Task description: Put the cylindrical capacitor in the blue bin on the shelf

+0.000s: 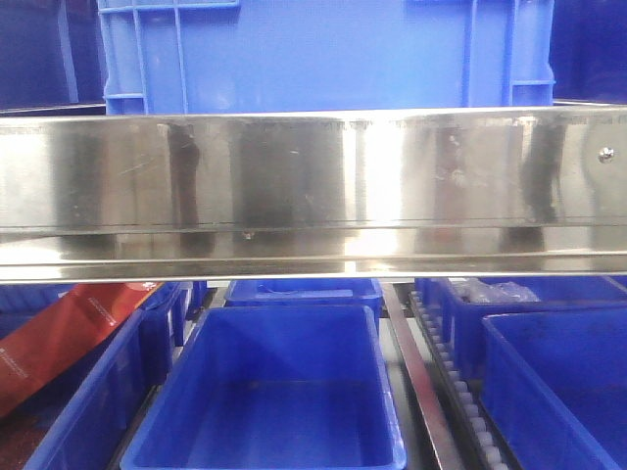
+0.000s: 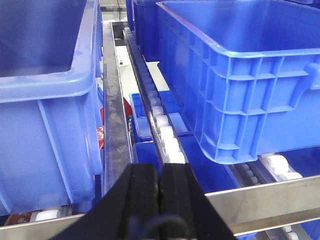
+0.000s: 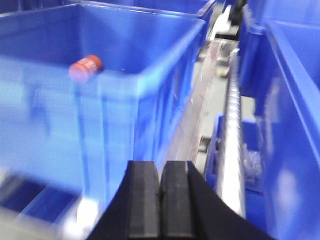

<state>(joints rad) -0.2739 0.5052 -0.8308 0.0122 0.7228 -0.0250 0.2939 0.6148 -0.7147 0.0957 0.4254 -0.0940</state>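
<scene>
The cylindrical capacitor (image 3: 85,68) is a small stubby cylinder with pale markings. It looks reddish-orange in the blurred right wrist view and sits inside a large blue bin (image 3: 150,75), just behind its near wall. I cannot tell whether it rests on the floor. My right gripper (image 3: 160,167) is shut and empty, in front of and below that bin's near corner. My left gripper (image 2: 161,170) is shut and empty, over a roller track (image 2: 165,130) between two blue bins. The shelf's shiny front rail (image 1: 313,186) spans the front view. No gripper shows in the front view.
A big blue crate (image 1: 323,49) stands on the tier above the rail. Below it are an open blue bin (image 1: 284,313), more bins to the right (image 1: 549,323), a red packet (image 1: 69,333) at the left and a roller track (image 1: 460,392). Blue bins (image 2: 240,75) flank the left gripper.
</scene>
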